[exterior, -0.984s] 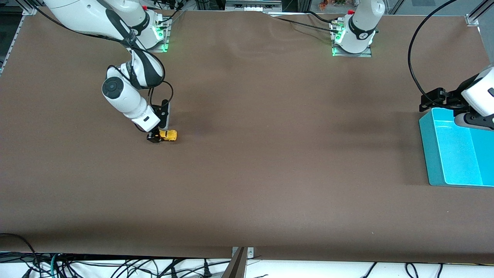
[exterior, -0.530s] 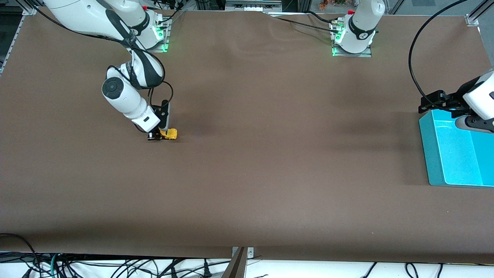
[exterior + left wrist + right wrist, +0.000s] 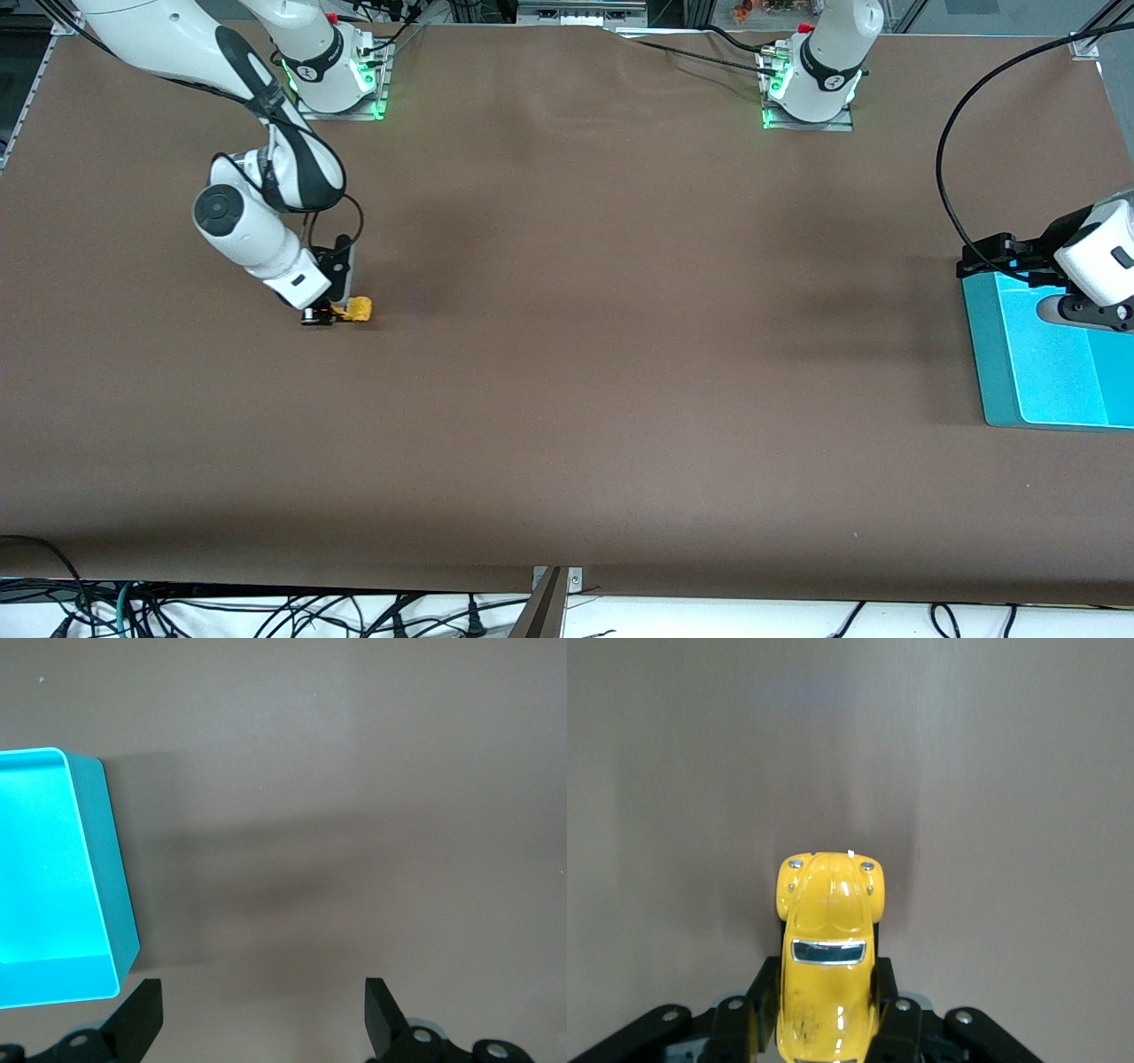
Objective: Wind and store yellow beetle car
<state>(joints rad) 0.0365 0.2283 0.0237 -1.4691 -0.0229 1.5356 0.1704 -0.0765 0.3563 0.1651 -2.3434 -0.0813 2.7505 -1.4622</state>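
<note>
The yellow beetle car (image 3: 358, 308) (image 3: 827, 948) rests on the brown table toward the right arm's end. My right gripper (image 3: 335, 314) (image 3: 827, 1008) is shut on the car's sides, low at the table surface; the car's rounded nose sticks out past the fingertips. My left gripper (image 3: 997, 254) (image 3: 262, 1014) hangs open with nothing between its fingers, over the table beside the edge of the cyan bin (image 3: 1045, 359) (image 3: 53, 877) at the left arm's end.
The cyan bin's inside (image 3: 40, 868) shows nothing in it where visible. The brown table mat (image 3: 620, 354) spreads wide between the two arms. A black cable (image 3: 943, 151) loops above the table near the left arm.
The right gripper closed on the car and dragged it along the table toward the right arm's end. The left arm shifted slightly by the bin.
</note>
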